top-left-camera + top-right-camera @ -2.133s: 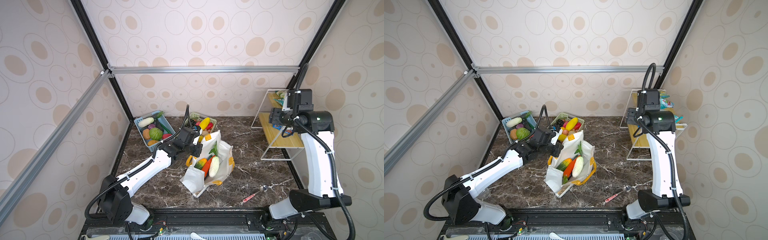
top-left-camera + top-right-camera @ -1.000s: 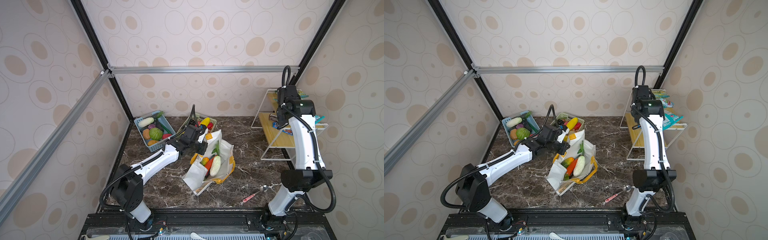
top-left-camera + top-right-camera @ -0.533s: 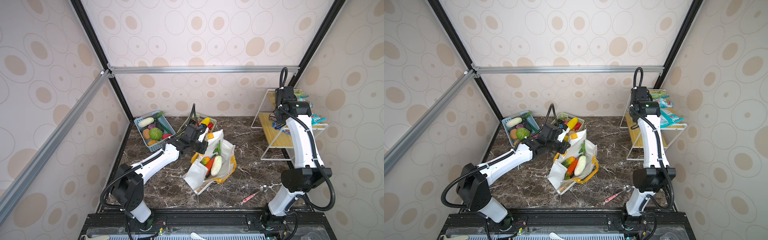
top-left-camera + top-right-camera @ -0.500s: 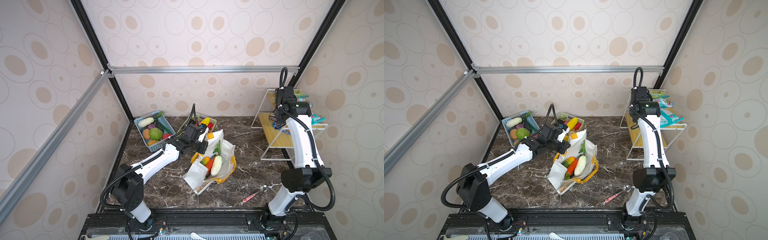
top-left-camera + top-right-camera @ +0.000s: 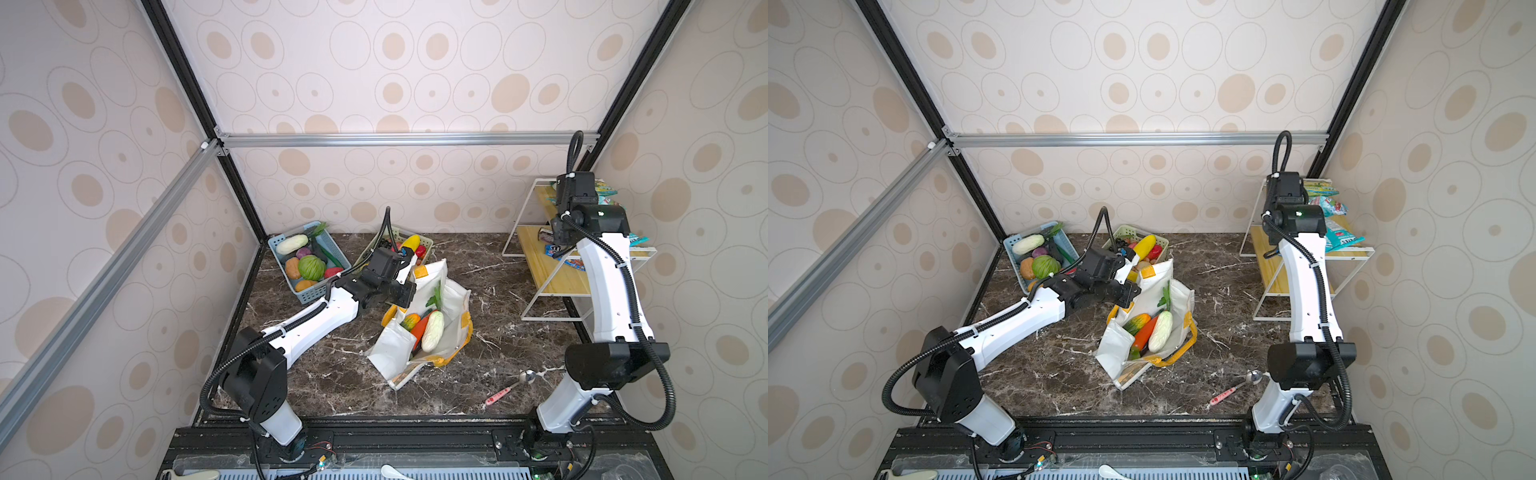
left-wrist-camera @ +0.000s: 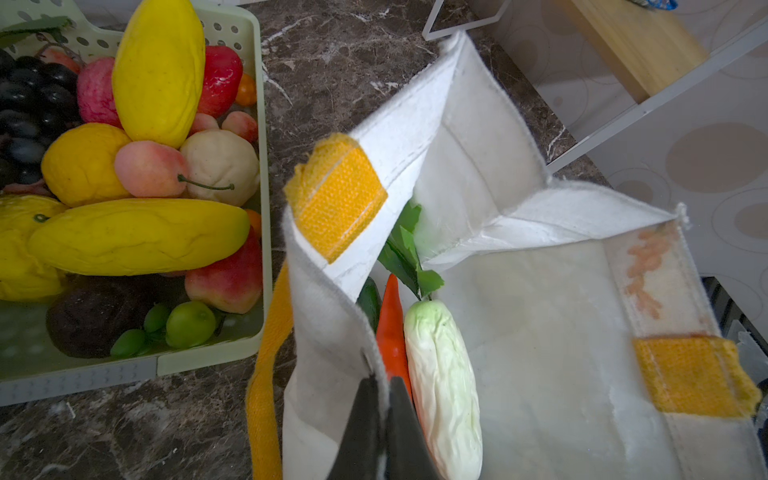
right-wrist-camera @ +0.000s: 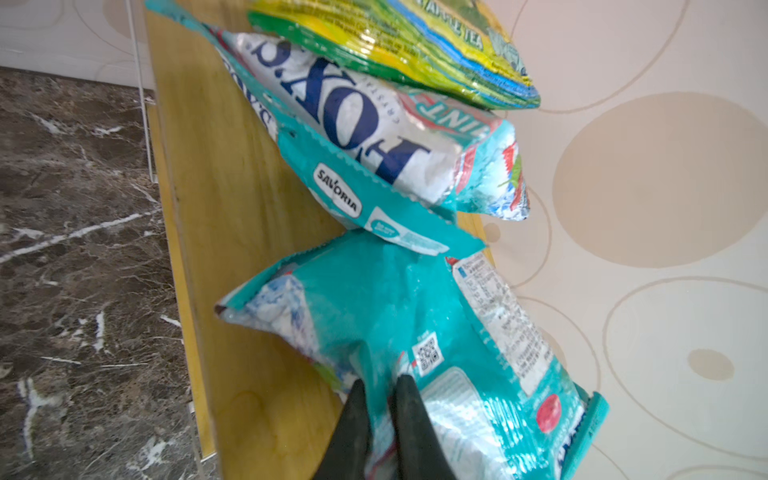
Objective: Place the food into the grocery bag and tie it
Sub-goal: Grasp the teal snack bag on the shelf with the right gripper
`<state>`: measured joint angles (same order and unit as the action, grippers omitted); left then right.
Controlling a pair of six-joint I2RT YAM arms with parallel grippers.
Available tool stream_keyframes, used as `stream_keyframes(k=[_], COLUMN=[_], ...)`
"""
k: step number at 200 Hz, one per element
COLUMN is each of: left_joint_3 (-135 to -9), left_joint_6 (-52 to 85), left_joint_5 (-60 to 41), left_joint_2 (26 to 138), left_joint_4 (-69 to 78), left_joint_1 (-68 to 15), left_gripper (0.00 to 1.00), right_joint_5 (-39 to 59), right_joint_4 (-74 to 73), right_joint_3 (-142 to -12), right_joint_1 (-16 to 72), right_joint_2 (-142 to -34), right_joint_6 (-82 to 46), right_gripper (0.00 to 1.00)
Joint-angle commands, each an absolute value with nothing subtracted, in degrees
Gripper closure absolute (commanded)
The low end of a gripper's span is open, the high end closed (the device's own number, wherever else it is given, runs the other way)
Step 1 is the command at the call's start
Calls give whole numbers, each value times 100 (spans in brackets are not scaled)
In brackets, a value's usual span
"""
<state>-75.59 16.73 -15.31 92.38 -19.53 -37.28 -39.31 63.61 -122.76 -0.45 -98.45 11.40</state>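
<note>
Nearest the front edge, a spoon (image 5: 509, 388) with a pink handle lies on the dark marble table (image 5: 324, 374), at 4 o'clock from the grocery bag (image 5: 388, 357). The bag is white with a yellow-orange strap (image 6: 266, 374) and slumps open mid-table. 3 pieces of food show inside it. An orange carrot (image 5: 417, 330) touches a white-green vegetable (image 5: 432, 332) at its 3 o'clock, and an orange-green gourd (image 5: 409, 321) sits at the carrot's 10 o'clock. A faint orange print on the bag's inner rim cannot be read.

The left gripper (image 6: 380, 380) is at the bag's 11 o'clock rim. Its 2 black fingers are pressed together, with the bag's white wall pinched between them.

Farther back, a blue basket (image 5: 309, 294) stands at 10 o'clock from the bag and a pale green basket (image 5: 428, 240) at 12 o'clock. Both are full of toy produce. A wire shelf (image 5: 552, 274) with wooden boards stands at 2 o'clock, and 3 packets lie in a row on its upper board.

The right gripper (image 7: 380, 384) has its fingers almost together, nipping a fold of the teal packet (image 7: 395, 316). That packet rests on the board and carries a QR code and fine print too small to read. The middle packet (image 7: 353, 124) reads "FOX'S", "SAVORIA" and a partial "INT". The green-yellow packet (image 7: 415, 45) beyond reads "APPLE TEA".
</note>
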Motion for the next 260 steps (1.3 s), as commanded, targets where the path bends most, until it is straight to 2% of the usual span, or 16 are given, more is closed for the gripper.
stream_keyframes(k=[1, 77, 186, 199, 219, 231, 260], left_joint_3=[-7822, -7787, -7761, -7760, -7761, -7778, -7872], left_joint_6=[1670, 1723, 1741, 1749, 1746, 1742, 1732], left_joint_5=[-1509, -1432, -1351, -1352, -1362, -1363, -1428], left_joint_2=[9264, 9229, 9229, 9224, 9235, 9259, 9363], left_joint_4=[-2022, -1986, -1961, -1960, -1960, -1979, -1978], left_joint_1=[-3697, -3700, -3686, -3690, -3692, -3691, -3687], left_gripper=[100, 100, 100, 100, 100, 100, 100], right_joint_5=[-3598, -2687, -626, -581, -819, -1023, -1564], right_joint_4=[6268, 6288, 5845, 5945, 6430, 6668, 6847], right_joint_3=[-12305, -12594, -12242, -12233, -12441, -12519, -12342], right_joint_1=[-44, -42, -43, -42, -41, -44, 92], right_joint_2=[-9497, -9063, -8542, -8561, -8717, -8771, -8811], right_joint_6=[972, 598, -143, -64, 230, 353, 688], right_gripper=[86, 87, 85, 79, 53, 43, 31])
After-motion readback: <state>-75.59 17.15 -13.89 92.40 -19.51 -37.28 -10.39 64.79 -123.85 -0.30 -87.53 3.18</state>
